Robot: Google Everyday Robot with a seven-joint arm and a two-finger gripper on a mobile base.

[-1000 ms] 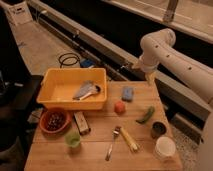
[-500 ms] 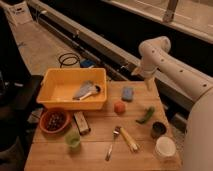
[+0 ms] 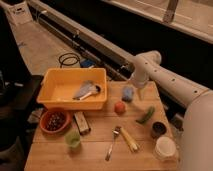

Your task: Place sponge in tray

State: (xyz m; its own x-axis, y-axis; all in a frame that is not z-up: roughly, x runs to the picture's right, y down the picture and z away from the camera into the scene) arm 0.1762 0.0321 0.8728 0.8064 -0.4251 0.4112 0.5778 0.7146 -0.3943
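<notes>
The light-blue sponge (image 3: 128, 93) lies on the wooden table, just right of the yellow tray (image 3: 51, 103). My gripper (image 3: 139, 90) hangs at the end of the white arm, right beside the sponge on its right side and slightly above it. It is open and holds nothing. Inside the tray lies a grey-blue cloth with a spoon (image 3: 86, 91).
An orange-red ball (image 3: 119, 107) sits just in front of the sponge, and a green vegetable (image 3: 146, 115) lies to its right. A dark cup (image 3: 159, 129), a white cup (image 3: 165, 147), a fork (image 3: 113, 142), a green cup (image 3: 73, 139) and a red bowl (image 3: 55, 120) stand nearer the front.
The arm has come down and to the left, bringing the gripper close beside the sponge. Nothing on the table has moved.
</notes>
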